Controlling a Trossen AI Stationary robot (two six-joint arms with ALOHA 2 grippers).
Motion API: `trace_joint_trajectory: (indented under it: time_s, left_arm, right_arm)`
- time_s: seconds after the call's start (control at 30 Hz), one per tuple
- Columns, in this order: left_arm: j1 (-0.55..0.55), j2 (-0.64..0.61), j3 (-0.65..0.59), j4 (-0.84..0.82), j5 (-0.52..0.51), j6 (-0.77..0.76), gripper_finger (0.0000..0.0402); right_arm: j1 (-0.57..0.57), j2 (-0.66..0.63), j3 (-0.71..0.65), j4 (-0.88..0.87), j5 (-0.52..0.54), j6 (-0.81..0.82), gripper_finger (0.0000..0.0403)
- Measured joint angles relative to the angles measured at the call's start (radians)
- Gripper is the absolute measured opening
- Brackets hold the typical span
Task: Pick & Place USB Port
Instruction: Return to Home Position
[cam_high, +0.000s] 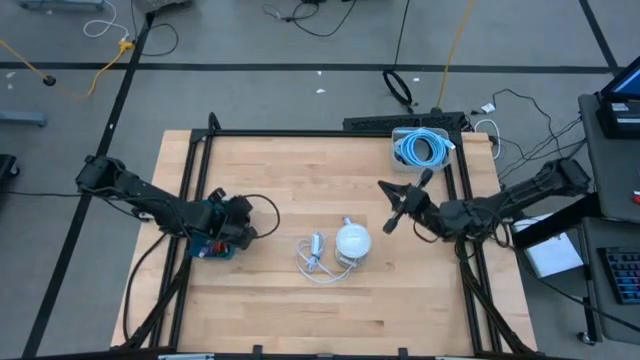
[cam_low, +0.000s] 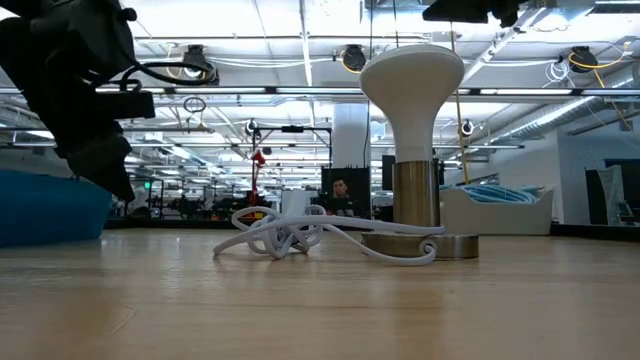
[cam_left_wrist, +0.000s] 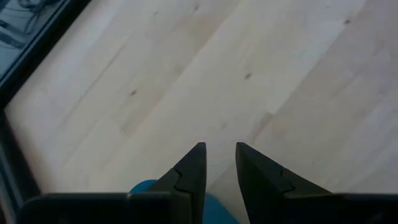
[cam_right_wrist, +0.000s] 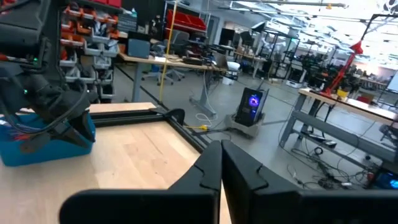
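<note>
The white cable (cam_low: 280, 232) on the surface (cam_high: 300, 170) looks light and floppy, best pinched at its bunched coil; left claw (cam_left_wrist: 219, 149) barely parted, right claw (cam_right_wrist: 221, 148) closed, both empty.

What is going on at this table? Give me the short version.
Neither arm is holding anything. The left gripper hangs above the blue bin at the table's left side, its fingers slightly apart and empty. The right gripper is shut and raised over the right half of the table, near the gray bin, which holds a coiled blue cable. A white mushroom-shaped lamp and a loose white cable sit on the wood in the middle, touched by neither arm.
</note>
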Motion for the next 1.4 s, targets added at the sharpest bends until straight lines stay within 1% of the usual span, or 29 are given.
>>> trace_joint_trajectory:
  time_s: [0.17, 0.23, 0.3, 0.37, 0.47, 0.57, 0.7, 0.73, 0.8, 0.87, 0.93, 0.97, 1.07, 1.2, 1.4]
  left_arm:
    - [-0.019, 0.0, 0.0, -0.009, -0.014, -0.011, 0.009]
    - [-0.036, -0.001, 0.0, -0.006, -0.037, -0.003, 0.009]
    - [-0.071, -0.02, 0.0, 0.005, -0.092, 0.031, 0.009]
    - [-0.118, -0.062, 0.0, 0.009, -0.188, 0.043, 0.009]
    - [-0.209, -0.179, 0.0, -0.033, -0.345, 0.006, 0.009]
    - [-0.317, -0.327, -0.01, -0.09, -0.441, -0.044, 0.009]
    - [-0.488, -0.533, -0.098, -0.103, -0.579, -0.101, 0.009]
    - [-0.526, -0.576, -0.125, -0.085, -0.609, -0.115, 0.009]
    - [-0.598, -0.65, -0.177, -0.02, -0.663, -0.089, 0.009]
    - [-0.644, -0.703, -0.212, 0.019, -0.703, -0.085, 0.009]
    - [-0.677, -0.73, -0.238, 0.101, -0.814, -0.095, 0.009]
    - [-0.69, -0.736, -0.257, 0.131, -0.856, -0.1, 0.009]
    - [-0.701, -0.735, -0.294, 0.184, -0.876, -0.095, 0.009]
    - [-0.672, -0.738, -0.354, 0.171, -0.883, -0.137, 0.009]
    - [-0.598, -0.735, -0.355, 0.179, -0.899, -0.139, 0.009]
  right_arm:
    - [0.028, 0.0, 0.0, -0.001, 0.011, 0.007, 0.0]
    - [0.041, 0.0, 0.0, 0.005, 0.01, 0.008, 0.0]
    - [0.055, 0.0, 0.0, 0.01, 0.008, 0.008, 0.0]
    - [0.068, 0.0, 0.0, 0.013, 0.006, 0.008, 0.0]
    - [0.09, 0.0, 0.0, 0.017, 0.006, 0.01, 0.0]
    - [0.111, 0.0, -0.001, 0.017, 0.005, 0.021, 0.0]
    - [0.13, 0.008, -0.001, 0.017, 0.005, 0.027, 0.0]
    - [0.133, 0.013, -0.001, 0.017, 0.005, 0.025, 0.0]
    - [0.139, 0.027, -0.001, 0.016, 0.005, 0.022, 0.0]
    - [0.139, 0.043, -0.001, 0.017, 0.004, 0.02, 0.0]
    - [0.138, 0.062, -0.002, 0.019, 0.005, 0.019, 0.0]
    - [0.137, 0.07, -0.002, 0.021, 0.005, 0.02, 0.0]
    - [0.137, 0.088, -0.002, 0.033, 0.005, 0.02, 0.0]
    - [0.137, 0.091, -0.002, 0.032, 0.004, 0.02, 0.0]
    - [0.151, 0.09, -0.002, 0.028, 0.002, -0.019, 0.0]
